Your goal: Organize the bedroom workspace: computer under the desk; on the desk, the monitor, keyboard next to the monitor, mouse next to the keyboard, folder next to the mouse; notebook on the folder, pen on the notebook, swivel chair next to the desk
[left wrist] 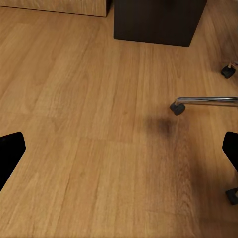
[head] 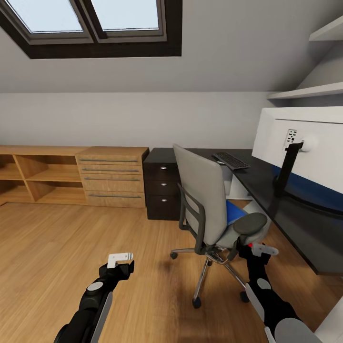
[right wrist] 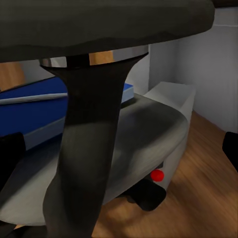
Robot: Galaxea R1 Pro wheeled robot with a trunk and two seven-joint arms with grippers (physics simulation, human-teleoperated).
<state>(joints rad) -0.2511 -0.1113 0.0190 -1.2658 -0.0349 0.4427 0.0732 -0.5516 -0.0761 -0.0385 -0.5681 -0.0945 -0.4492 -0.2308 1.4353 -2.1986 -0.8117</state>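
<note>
**Chair and folder beside the bench, both hands free**

The swivel chair [head: 209,209] stood on the wooden floor [head: 71,238] just beside the long front edge of the dark bench [head: 286,209], its grey back turned toward the room. A blue folder [head: 234,212] lay on the chair's seat, and in the right wrist view the folder [right wrist: 34,111] showed as a flat blue slab with a thin pale object resting on top, too blurred to name. On the bench, the monitor [head: 305,147] stood near the right end with its white back facing the camera, and the keyboard [head: 230,160] lay farther along the bench toward the far wall, apart from the monitor. A pale box with a red dot, probably the computer [right wrist: 173,129], sat on the floor under the bench behind the chair.

The right hand [head: 259,251] hung close below the chair's armrest [head: 250,223], touching nothing; its fingertips [right wrist: 10,148] sat far apart at the frame's edges, so it was wide. The left hand [head: 120,259] hovered above bare floor, well apart from the chair, and its dark fingertips [left wrist: 10,148] likewise stood wide with nothing between them. A dark drawer unit [head: 162,188] closed the far end of the bench.
</note>
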